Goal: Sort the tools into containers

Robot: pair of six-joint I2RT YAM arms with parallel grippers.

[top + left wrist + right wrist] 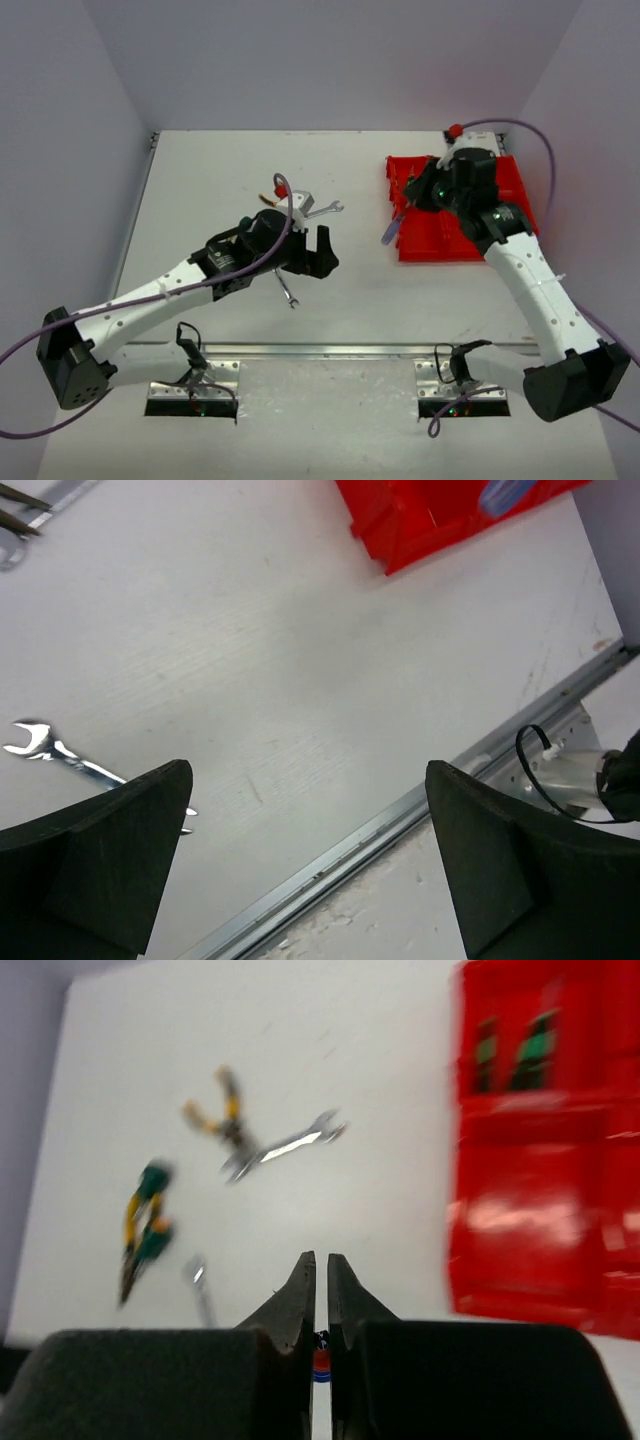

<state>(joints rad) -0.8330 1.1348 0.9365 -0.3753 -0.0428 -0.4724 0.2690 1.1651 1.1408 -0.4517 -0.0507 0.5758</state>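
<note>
My left gripper is open and empty above mid-table; its jaws stand wide apart in the left wrist view. A small silver wrench lies just near of it and shows in the left wrist view. Another silver wrench and yellow-handled pliers lie beyond it. My right gripper is shut on a blue screwdriver at the left edge of the red bin tray. Its jaws pinch the screwdriver.
The right wrist view is blurred. It shows green-yellow pliers, yellow pliers, two wrenches on the table, and green-handled tools in a far compartment of the bin. A metal rail marks the table's near edge.
</note>
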